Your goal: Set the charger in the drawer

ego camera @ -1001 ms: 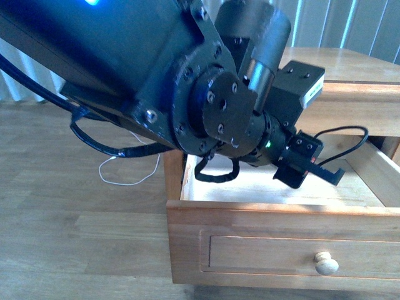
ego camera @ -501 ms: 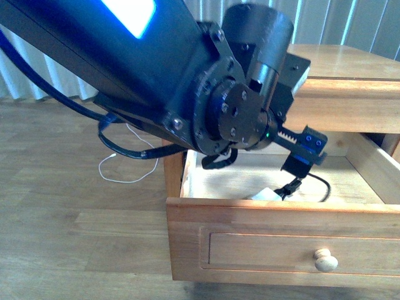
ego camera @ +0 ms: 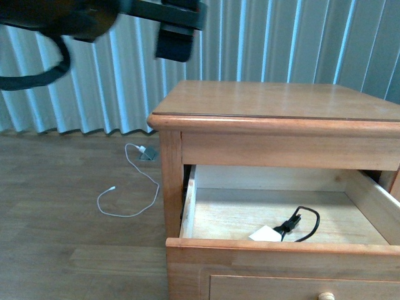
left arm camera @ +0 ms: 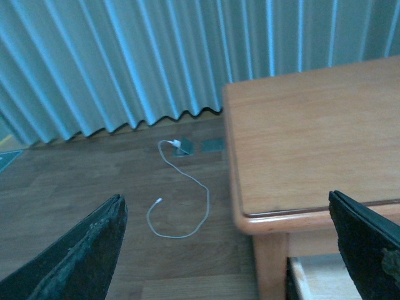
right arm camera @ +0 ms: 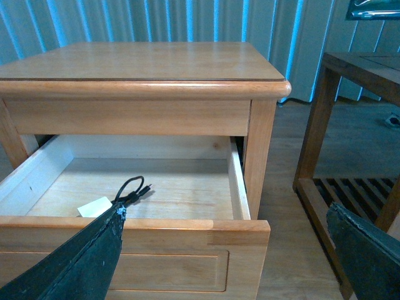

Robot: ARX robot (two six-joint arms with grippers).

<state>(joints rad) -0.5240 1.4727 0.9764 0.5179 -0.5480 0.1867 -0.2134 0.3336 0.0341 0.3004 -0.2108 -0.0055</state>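
Note:
The white charger (ego camera: 266, 234) with its black looped cord (ego camera: 301, 225) lies inside the open wooden drawer (ego camera: 281, 247), near its front wall. It also shows in the right wrist view (right arm camera: 95, 207), with the drawer's front (right arm camera: 187, 230) before it. My left gripper (left arm camera: 225, 250) is open and empty, high above the floor beside the cabinet's left corner; part of it shows at the top of the front view (ego camera: 175, 31). My right gripper (right arm camera: 228, 250) is open and empty, in front of the drawer.
The cabinet top (ego camera: 275, 100) is bare. A thin white cable (ego camera: 128, 200) lies on the wooden floor left of the cabinet, also seen in the left wrist view (left arm camera: 181, 200). A dark wooden rack (right arm camera: 350, 125) stands right of the cabinet. Pleated curtains hang behind.
The left arm has risen out of the drawer and away to the upper left. The charger, released, now lies in the drawer.

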